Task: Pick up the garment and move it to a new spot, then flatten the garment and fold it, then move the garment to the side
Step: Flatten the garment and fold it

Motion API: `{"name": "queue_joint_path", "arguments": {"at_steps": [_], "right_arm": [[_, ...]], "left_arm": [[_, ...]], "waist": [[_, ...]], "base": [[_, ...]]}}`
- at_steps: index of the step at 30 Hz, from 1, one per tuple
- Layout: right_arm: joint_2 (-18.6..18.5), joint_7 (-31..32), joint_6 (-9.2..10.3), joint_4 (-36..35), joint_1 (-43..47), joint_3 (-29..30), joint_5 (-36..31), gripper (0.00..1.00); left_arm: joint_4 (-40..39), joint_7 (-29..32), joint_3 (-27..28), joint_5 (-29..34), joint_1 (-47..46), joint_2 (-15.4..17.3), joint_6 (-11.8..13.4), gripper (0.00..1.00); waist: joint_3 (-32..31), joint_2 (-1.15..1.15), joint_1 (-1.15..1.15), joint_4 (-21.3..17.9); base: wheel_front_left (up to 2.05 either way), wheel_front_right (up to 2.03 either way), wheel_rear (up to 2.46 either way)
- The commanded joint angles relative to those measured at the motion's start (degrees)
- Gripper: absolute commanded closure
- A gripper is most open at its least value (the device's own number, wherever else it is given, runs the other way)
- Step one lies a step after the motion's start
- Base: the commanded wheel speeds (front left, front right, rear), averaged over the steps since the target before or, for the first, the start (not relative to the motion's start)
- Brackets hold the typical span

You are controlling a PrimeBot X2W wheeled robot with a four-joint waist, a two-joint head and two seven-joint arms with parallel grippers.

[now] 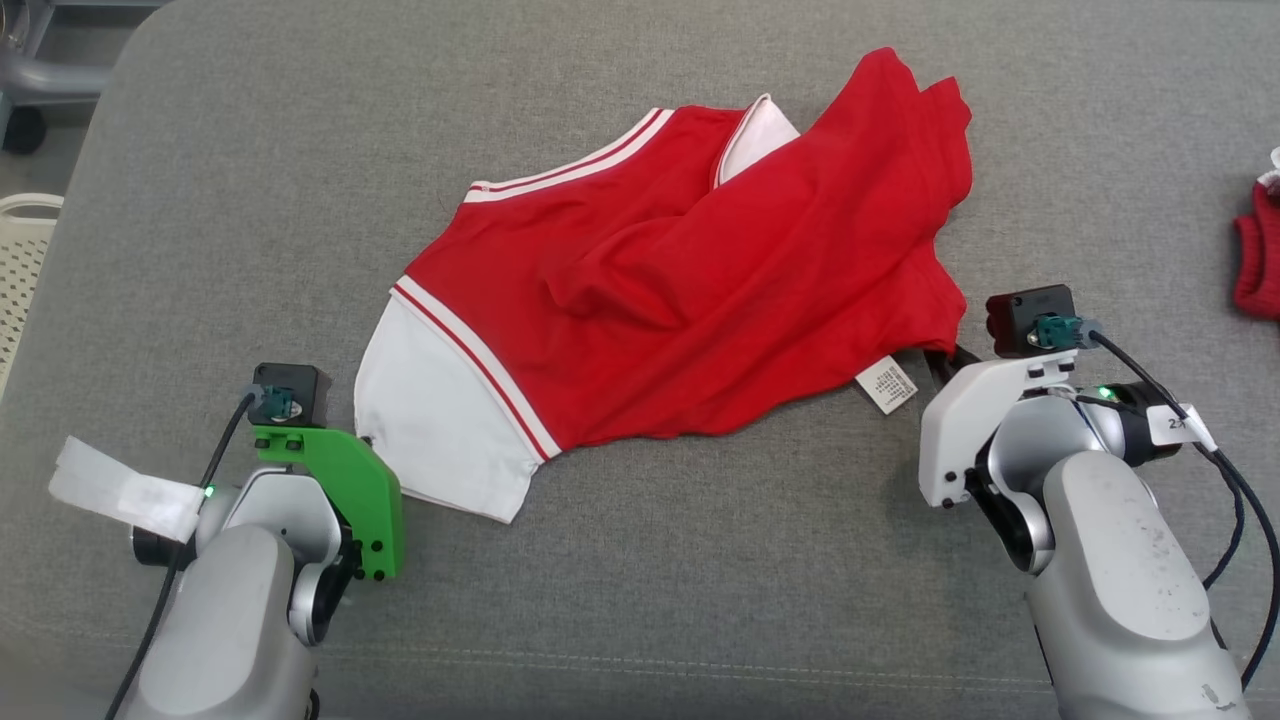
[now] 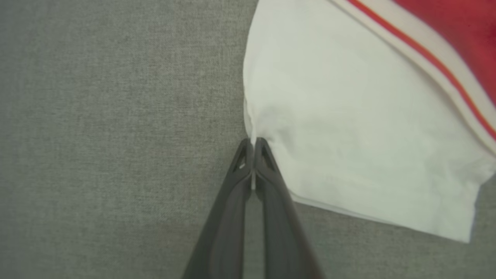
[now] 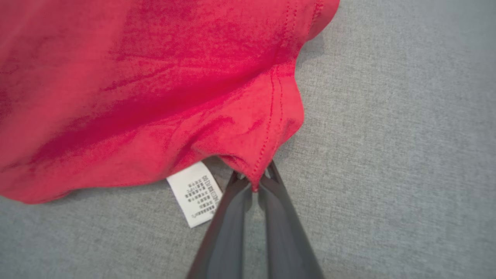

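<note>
Red T-shirt (image 1: 690,300) is found crumpled in the middle of the grey cushion (image 1: 700,560), pinched at its white sleeve (image 2: 348,135) by the left gripper (image 2: 254,145) and at its red hem corner (image 3: 267,155) by the right gripper (image 3: 254,182); flattening, folding and setting aside are judged undone. Bare cushion is seen in front and to both sides, though a small red item (image 1: 1258,260) is noted at the right edge.
</note>
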State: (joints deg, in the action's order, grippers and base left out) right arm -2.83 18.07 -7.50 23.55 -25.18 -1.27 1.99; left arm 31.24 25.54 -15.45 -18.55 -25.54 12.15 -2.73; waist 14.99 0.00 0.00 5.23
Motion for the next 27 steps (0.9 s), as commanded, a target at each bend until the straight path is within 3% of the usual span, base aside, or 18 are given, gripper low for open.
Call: {"name": "queue_joint_path", "arguments": {"at_steps": [1, 9, 18, 27], "right_arm": [[-0.1, -0.5, 0.02, -0.8, 0.6, 0.4, -0.4, 1.0], [-0.1, -1.3, 0.02, -9.6, 3.1, 4.2, -1.8, 1.0], [-0.1, -0.4, 0.02, -24.9, 4.5, 8.2, -3.6, 1.0], [-0.4, 3.2, 0.02, -35.1, 1.5, 8.7, -5.5, 1.0]], "left_arm": [[-0.3, -0.8, 0.0, -0.6, 1.1, -0.7, 0.2, 1.0], [-7.3, -9.8, 5.8, -6.9, 2.7, -3.6, 0.9, 1.0], [-22.6, -17.5, 12.5, -16.9, 2.4, -7.6, 1.5, 1.0], [-36.7, -24.8, 11.7, -27.2, -3.9, -9.2, 6.3, 1.0]], "waist": [[-0.5, 0.0, 0.0, -0.2], [-2.7, 0.0, 0.0, -0.8], [-3.7, 0.0, 0.0, -1.8], [-3.2, 0.0, 0.0, -2.6]], "base": [[0.0, 0.0, 0.0], [0.0, 0.0, 0.0], [0.0, 0.0, 0.0], [0.0, 0.0, 0.0]]}}
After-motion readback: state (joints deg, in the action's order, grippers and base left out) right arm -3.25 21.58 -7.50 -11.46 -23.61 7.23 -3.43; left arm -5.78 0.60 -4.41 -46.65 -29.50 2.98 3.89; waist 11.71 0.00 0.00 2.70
